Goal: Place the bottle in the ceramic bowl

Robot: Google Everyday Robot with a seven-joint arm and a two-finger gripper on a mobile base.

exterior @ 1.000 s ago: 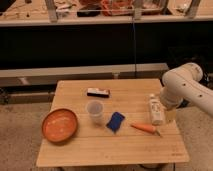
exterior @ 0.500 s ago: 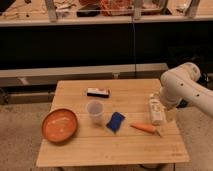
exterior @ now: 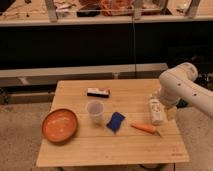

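Observation:
The bottle (exterior: 156,110), whitish with a white cap and a pale label, lies on its side near the right edge of the wooden table (exterior: 100,150). My gripper (exterior: 160,102) is well above the table, at the end of the white arm (exterior: 178,82) that reaches in from the right. The arm hides part of the gripper. The ceramic bowl (exterior: 60,125), orange-red with a lighter speckled inside, sits at the table's front left, far from the bottle, with nothing in it.
A clear plastic cup (exterior: 95,112) stands mid-table. A blue object (exterior: 115,122) lies beside it and an orange carrot (exterior: 144,128) lies in front of the bottle. A dark flat bar (exterior: 98,92) lies at the back. A dark shelf unit (exterior: 100,45) stands behind the table.

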